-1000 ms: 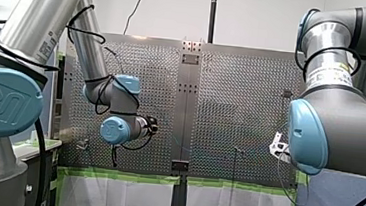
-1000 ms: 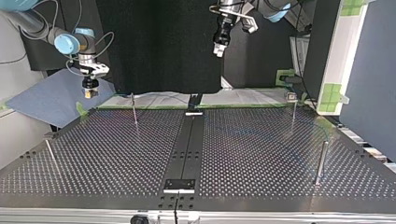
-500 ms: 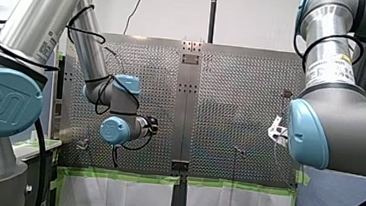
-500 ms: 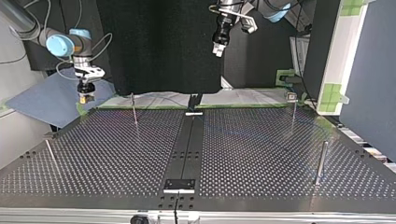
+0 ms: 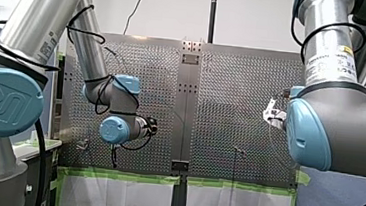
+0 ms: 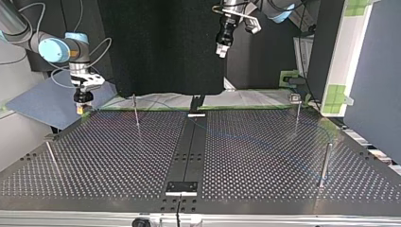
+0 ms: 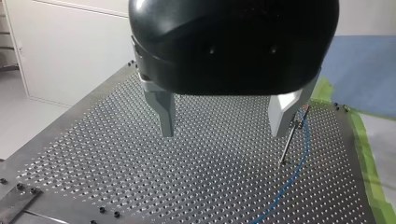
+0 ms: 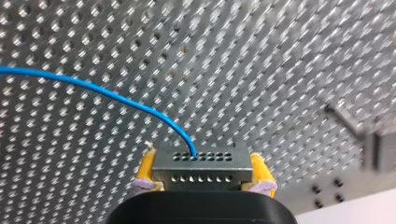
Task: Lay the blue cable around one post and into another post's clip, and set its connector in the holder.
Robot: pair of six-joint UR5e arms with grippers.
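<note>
My right hand (image 8: 204, 172) is clamped on the connector (image 8: 201, 163), a yellow pad (image 8: 145, 169) pressing each short end, and the blue cable (image 8: 93, 88) leaves the connector's pinned face and arcs away over the perforated desk (image 8: 280, 56). The grip takes only the block's ends, so the likeliest trouble starts right there. If the cable goes taut on the way to the holder, the pull could twist the connector between the pads or drag it out. Further out, the cable lies loose across the desk in the top view and could snag on the wrong post or ride up off its route. In the left wrist view it passes just beside the foot of a thin post (image 7: 289, 140), and I cannot tell whether it goes around that post. Nor can I make out which fitting is the holder, so the carry may end badly lined up.

In the top view the right hand (image 6: 81, 108) hangs fingers-down near the desk's far corner at the view's left, well above the surface. My left hand (image 6: 221, 49) hovers high above the middle, also pointing down. Its fingers (image 7: 164, 114) stand wide apart with nothing between them, well clear of the cable (image 7: 299, 163)
</note>
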